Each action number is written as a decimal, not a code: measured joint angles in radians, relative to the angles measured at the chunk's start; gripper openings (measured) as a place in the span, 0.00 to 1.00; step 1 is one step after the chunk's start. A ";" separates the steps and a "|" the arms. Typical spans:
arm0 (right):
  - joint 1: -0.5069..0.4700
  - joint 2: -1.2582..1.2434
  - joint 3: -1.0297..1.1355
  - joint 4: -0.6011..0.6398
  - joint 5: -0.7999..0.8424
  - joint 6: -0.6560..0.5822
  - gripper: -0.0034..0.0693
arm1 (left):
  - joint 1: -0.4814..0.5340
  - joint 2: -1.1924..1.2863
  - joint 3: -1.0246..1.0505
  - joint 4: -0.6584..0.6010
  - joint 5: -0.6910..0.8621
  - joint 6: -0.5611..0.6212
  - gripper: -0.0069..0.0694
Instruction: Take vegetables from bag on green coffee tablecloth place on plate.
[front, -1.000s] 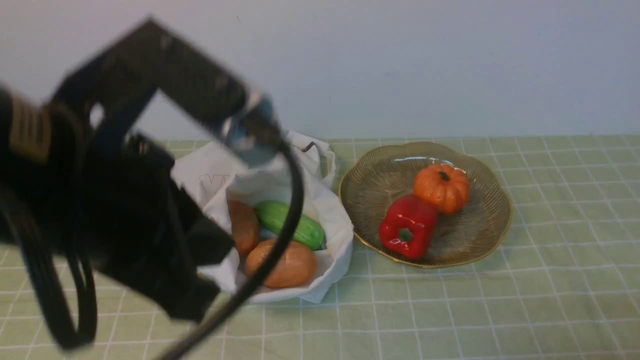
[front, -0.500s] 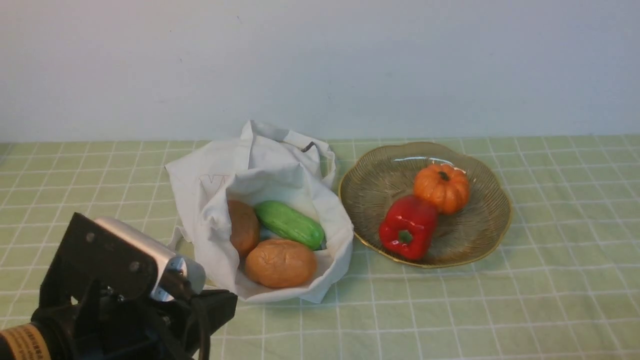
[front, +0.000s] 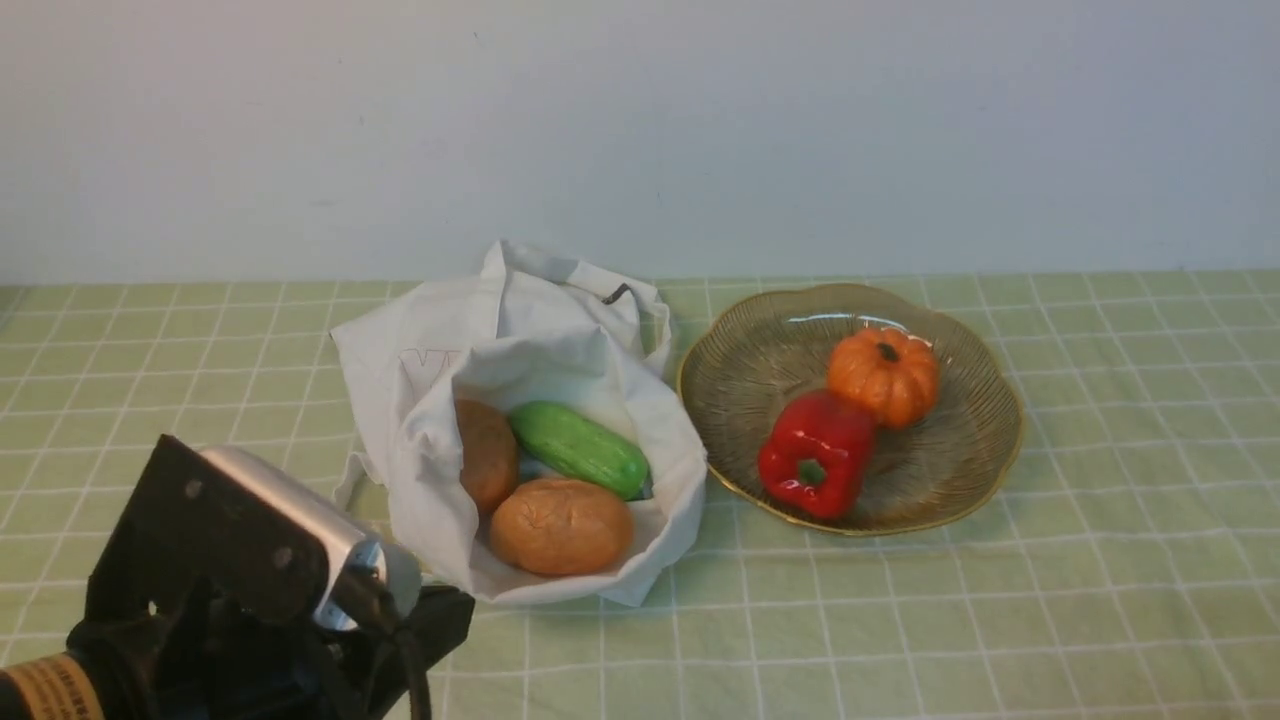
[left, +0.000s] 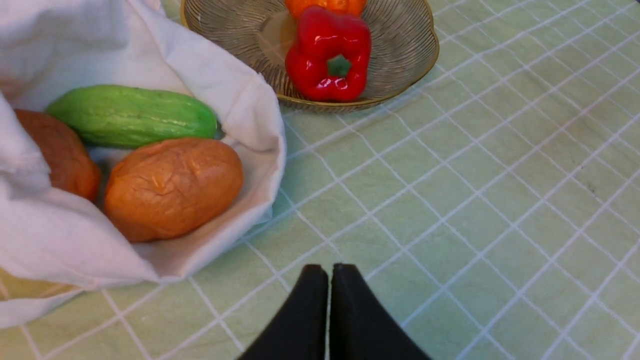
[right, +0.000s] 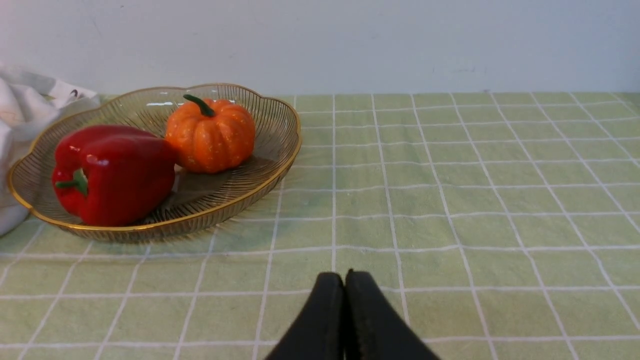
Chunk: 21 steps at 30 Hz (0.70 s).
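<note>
The white bag (front: 520, 350) lies open on the green tablecloth (front: 1000, 620). In it lie a green cucumber (front: 580, 448) and two brown potatoes (front: 560, 525), one half hidden (front: 487, 452). The glass plate (front: 960, 480) to its right holds a red bell pepper (front: 815, 453) and an orange pumpkin (front: 884, 375). My left gripper (left: 329, 272) is shut and empty, well above the cloth in front of the bag (left: 150, 55). My right gripper (right: 344, 280) is shut and empty, over the cloth beside the plate (right: 260, 165); it is out of the front view.
My left arm's wrist and camera housing (front: 250, 580) fill the front view's lower left corner, just in front of the bag. A pale wall (front: 700, 130) closes the table's far edge.
My left arm, raised and blurred in front of the bag a second ago, has dropped to the lower left corner and has stayed nearly still since. The vegetables have not moved.
</note>
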 joint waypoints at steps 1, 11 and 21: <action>0.000 0.000 0.000 0.000 0.000 0.000 0.03 | 0.000 -0.002 0.000 0.000 0.000 0.000 0.08; 0.000 0.000 0.000 0.000 0.000 0.000 0.03 | 0.257 -0.402 0.213 0.341 0.007 -0.136 0.08; 0.000 0.000 0.000 0.000 0.000 0.000 0.03 | 0.591 -0.769 0.448 0.457 0.018 -0.301 0.08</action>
